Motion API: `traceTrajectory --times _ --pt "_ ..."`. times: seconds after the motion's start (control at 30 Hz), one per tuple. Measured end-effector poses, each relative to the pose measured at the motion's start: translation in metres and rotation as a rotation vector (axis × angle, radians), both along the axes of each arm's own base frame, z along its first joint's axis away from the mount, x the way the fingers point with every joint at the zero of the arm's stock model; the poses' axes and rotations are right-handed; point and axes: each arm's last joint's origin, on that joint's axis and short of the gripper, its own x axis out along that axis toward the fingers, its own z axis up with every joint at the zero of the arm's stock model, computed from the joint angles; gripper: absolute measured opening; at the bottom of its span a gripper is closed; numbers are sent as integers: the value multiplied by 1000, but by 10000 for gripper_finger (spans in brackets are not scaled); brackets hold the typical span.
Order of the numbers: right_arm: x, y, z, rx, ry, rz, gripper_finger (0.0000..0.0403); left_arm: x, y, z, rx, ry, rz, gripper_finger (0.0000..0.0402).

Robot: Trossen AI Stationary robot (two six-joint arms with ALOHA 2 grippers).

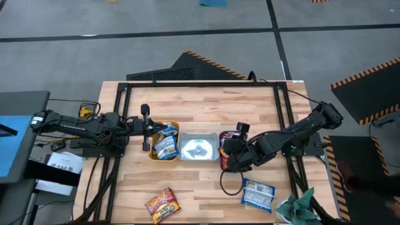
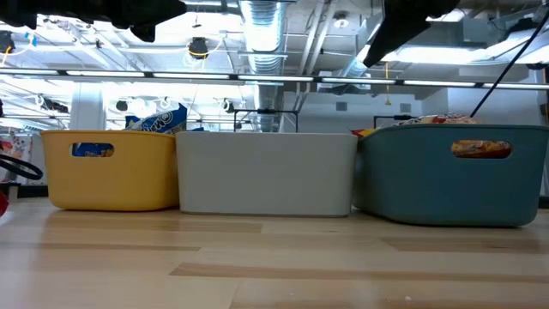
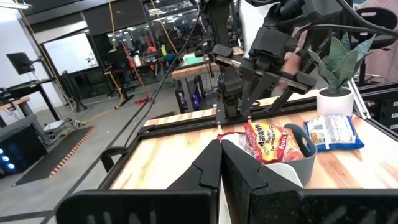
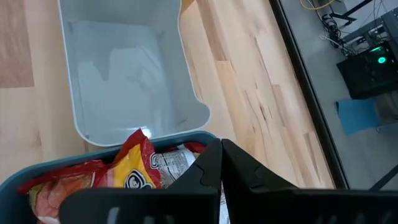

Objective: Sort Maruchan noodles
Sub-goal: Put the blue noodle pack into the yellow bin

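Observation:
Maruchan packets are spread over several places. Red-orange ones fill the teal tray, showing in the right wrist view and the left wrist view. A blue-and-yellow packet stands in the orange tray. The clear tray between them holds no packet. A red-orange packet and a blue-white one lie flat on the table near its near edge. My right gripper is shut and hovers above the teal tray's packets. My left gripper is shut, over the orange tray's far side.
The three trays stand side by side across the table's middle. A green potted plant stands at the near right corner, beside the blue-white packet. Bare wood shows along the near edge between the two loose packets. A black frame runs around the table.

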Motion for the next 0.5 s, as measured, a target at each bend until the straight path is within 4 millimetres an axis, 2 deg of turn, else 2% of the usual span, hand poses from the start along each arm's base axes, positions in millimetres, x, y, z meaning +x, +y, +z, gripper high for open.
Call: traceTrajectory --times 0.5 --pt "2 -1 1 8 -18 -6 27 0 0 0 -2 0 0 0"
